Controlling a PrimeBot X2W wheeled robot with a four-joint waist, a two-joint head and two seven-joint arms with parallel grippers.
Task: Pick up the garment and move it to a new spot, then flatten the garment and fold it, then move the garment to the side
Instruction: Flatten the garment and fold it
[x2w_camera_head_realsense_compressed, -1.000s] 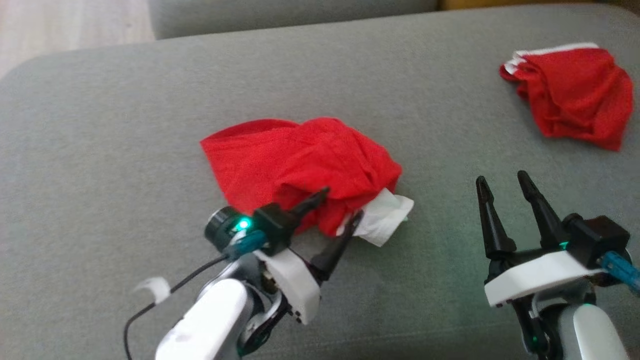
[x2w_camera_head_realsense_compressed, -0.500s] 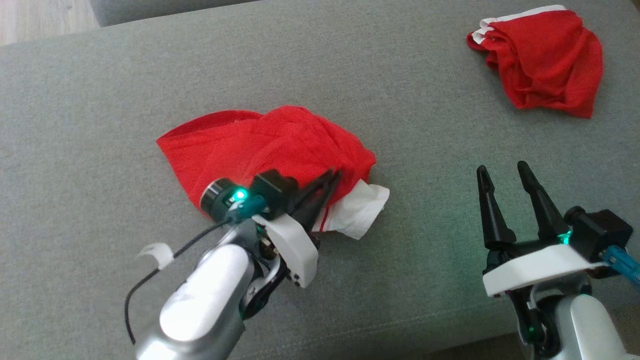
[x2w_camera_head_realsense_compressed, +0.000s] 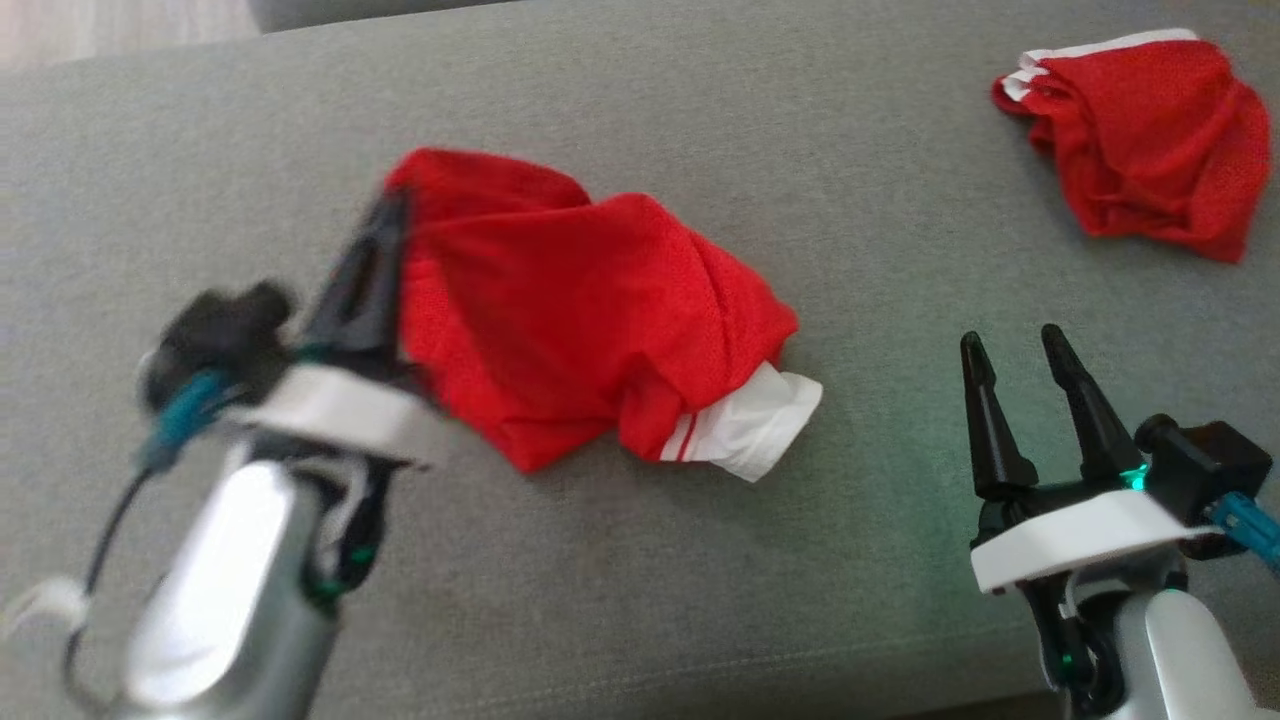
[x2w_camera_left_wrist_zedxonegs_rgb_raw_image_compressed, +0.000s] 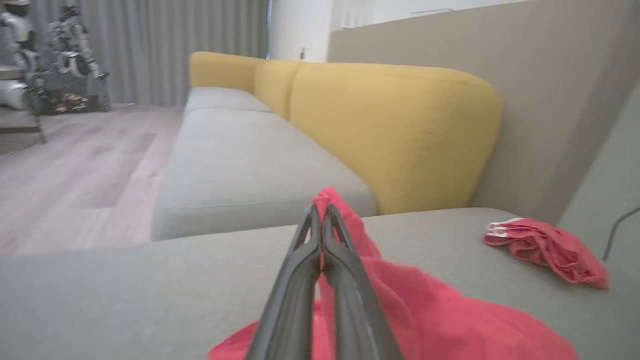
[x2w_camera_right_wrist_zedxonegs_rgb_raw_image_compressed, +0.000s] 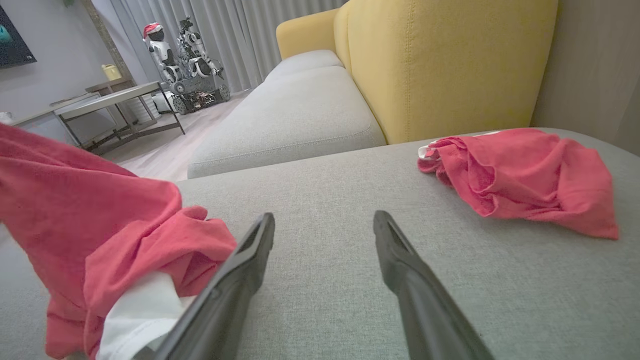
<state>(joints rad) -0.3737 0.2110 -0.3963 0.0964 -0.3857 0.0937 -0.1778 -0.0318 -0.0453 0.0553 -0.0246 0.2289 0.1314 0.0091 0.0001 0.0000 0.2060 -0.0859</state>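
Though the grey sofa seat (x2w_camera_head_realsense_compressed: 640, 600) bears most of the red garment (x2w_camera_head_realsense_compressed: 560, 320), one edge is lifted, so I judge the pickup just begun; moving, flattening, folding all left to do. A red bundle (x2w_camera_head_realsense_compressed: 1150, 140) lies well apart, far right. My left hand (x2w_camera_head_realsense_compressed: 388, 210) is pressed together, pinching that edge; right hand (x2w_camera_head_realsense_compressed: 1010, 342) spread, empty.

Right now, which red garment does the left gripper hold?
The middle garment, white cloth showing at its end: the left gripper is shut on its edge. The far garment lies apart, untouched.
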